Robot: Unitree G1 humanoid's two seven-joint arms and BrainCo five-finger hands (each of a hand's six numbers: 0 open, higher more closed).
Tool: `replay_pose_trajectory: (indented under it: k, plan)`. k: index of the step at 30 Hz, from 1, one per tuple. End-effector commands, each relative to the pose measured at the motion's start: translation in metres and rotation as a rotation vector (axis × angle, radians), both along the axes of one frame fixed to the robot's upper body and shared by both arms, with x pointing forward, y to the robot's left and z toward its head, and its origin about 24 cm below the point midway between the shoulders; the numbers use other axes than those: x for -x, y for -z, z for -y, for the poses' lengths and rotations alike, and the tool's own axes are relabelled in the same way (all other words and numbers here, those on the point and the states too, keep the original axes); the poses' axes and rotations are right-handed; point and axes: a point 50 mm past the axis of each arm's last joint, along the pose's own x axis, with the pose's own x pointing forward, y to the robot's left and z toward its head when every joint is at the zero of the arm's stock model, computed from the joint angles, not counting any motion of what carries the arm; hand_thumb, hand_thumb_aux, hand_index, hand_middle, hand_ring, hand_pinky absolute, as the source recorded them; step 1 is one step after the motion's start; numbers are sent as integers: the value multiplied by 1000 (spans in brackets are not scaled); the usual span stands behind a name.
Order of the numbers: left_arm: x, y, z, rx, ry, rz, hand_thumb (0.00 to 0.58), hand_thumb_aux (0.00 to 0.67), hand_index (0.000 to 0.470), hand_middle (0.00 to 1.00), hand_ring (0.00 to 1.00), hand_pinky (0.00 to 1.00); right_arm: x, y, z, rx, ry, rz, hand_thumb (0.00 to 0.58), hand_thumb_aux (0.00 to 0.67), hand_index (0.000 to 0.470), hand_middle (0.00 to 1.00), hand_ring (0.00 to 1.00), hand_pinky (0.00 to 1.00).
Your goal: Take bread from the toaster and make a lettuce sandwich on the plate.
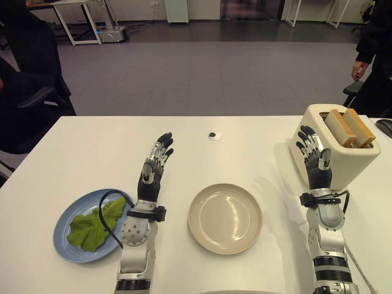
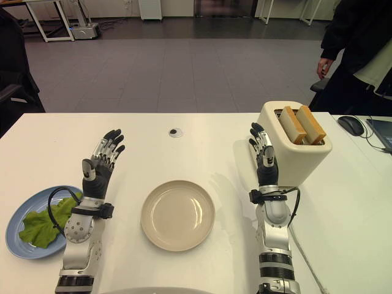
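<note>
A cream toaster (image 1: 355, 160) stands at the right of the white table with two slices of bread (image 1: 349, 127) sticking up from its slots. My right hand (image 1: 315, 156) is held open just left of the toaster's side, fingers pointing up, holding nothing. An empty beige plate (image 1: 225, 218) lies in the middle near the front. A blue plate (image 1: 66, 225) at the left carries a green lettuce leaf (image 1: 95, 225). My left hand (image 1: 155, 164) stands open between the two plates, fingers extended and empty.
A small dark round fitting (image 1: 213, 135) sits in the table top behind the beige plate. A computer mouse (image 2: 350, 125) and a cable lie on the desk right of the toaster. People stand or sit beyond the table's far corners.
</note>
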Motion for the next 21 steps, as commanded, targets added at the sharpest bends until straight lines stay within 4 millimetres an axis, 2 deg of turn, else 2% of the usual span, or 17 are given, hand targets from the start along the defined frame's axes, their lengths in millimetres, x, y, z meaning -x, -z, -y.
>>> replay_pose_trajectory:
  k: [1, 10, 13, 15, 17, 19, 21]
  plan:
    - [0, 3, -3, -27, -29, -16, 0, 0, 0, 0, 0, 0, 1, 0, -1, -23, -6, -1, 0, 0, 0, 0, 0, 0]
    - [-1, 7, -10, -59, -86, -10, 0, 0, 0, 0, 0, 0, 2, 0, -5, -23, -45, -14, 0, 0, 0, 0, 0, 0]
    - [-4, 6, -11, -60, -89, -6, 0, 0, 0, 0, 0, 0, 1, -9, -3, -17, -48, 13, 0, 0, 0, 0, 0, 0]
    - [-8, 6, -10, -58, -80, -7, 0, 0, 0, 0, 0, 0, 4, -33, 2, 30, -29, 109, 0, 0, 0, 0, 0, 0]
    - [-12, 7, -9, -56, -69, -12, 0, 0, 0, 0, 0, 0, 12, -69, 12, 101, 26, 243, 0, 0, 0, 0, 0, 0]
    - [-15, 7, -8, -53, -65, -11, 0, 0, 0, 0, 0, 0, 19, -104, 31, 184, 126, 347, 0, 0, 0, 0, 0, 0]
    - [-17, 6, -8, -49, -64, -6, 0, 0, 0, 0, 0, 0, 21, -126, 49, 266, 227, 372, 0, 0, 0, 0, 0, 0]
